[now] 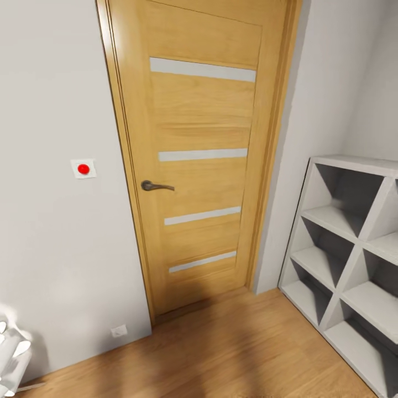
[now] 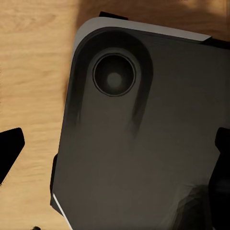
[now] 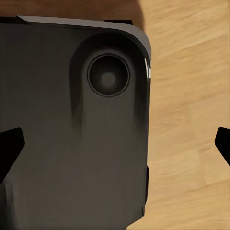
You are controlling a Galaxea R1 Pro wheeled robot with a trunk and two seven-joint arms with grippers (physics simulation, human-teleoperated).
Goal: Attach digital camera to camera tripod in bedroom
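Facing a closed wooden door (image 1: 196, 160), white shelf unit (image 1: 354, 265) beside it. My left pincer (image 2: 117, 153) and right pincer (image 3: 117, 146) hang spread, empty, over my dark base (image 2: 143, 143) and wood floor (image 3: 191, 96).

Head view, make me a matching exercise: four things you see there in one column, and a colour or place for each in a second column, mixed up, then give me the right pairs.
Things:
1. door
2. door handle
3. wall button
4. shelf unit

Descriptions:
A. round and red, on a white plate on the wall left of the door
B. white-grey, with slanted compartments, at the right edge of the view
C. light wood with four pale horizontal strips
D. dark metal lever on the door's left side

Pairs: 1-C, 2-D, 3-A, 4-B
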